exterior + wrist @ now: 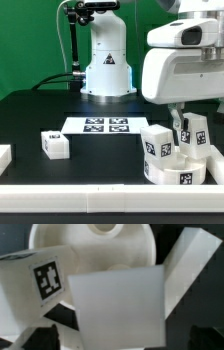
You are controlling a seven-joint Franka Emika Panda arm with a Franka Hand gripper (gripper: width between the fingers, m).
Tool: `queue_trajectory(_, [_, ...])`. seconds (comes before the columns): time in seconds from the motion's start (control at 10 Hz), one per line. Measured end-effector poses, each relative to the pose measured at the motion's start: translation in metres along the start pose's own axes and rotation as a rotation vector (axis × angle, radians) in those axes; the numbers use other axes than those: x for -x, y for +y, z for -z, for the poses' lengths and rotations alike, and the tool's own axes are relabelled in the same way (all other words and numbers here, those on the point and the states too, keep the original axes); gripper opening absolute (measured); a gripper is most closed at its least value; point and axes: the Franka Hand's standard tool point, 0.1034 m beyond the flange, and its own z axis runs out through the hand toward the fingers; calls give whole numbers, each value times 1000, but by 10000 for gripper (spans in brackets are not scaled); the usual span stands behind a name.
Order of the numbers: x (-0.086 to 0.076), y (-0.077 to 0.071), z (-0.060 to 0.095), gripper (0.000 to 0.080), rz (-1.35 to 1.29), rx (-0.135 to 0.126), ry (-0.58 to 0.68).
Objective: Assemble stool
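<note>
One black table (30, 112) carries everything. Marker board (105, 125) lies mid-table. Seat (178, 174) sits at the front, exterior view's right, with legs (158, 143) on it. Gripper (186, 130) is over them, jaws spread, straddling a leg (120, 308) with gaps on both sides. Loose leg (55, 145) lies well apart.

Exterior view low across table (30, 115), wrist view tight on shared seat (95, 246)
</note>
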Motion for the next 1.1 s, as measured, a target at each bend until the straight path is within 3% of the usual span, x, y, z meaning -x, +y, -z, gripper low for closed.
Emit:
queue_trajectory(0.3, [1,0,-3,649,-1,0,-5])
queue_trajectory(0.5, [2,-1,-6,388,0,0,-9])
queue_trajectory(0.6, [2,-1,-6,388,0,0,-9])
queue_trajectory(0.7, [2,0,-6,337,6,0,-10])
queue_trajectory(1.1, [1,3,-6,337,-90,1,-7])
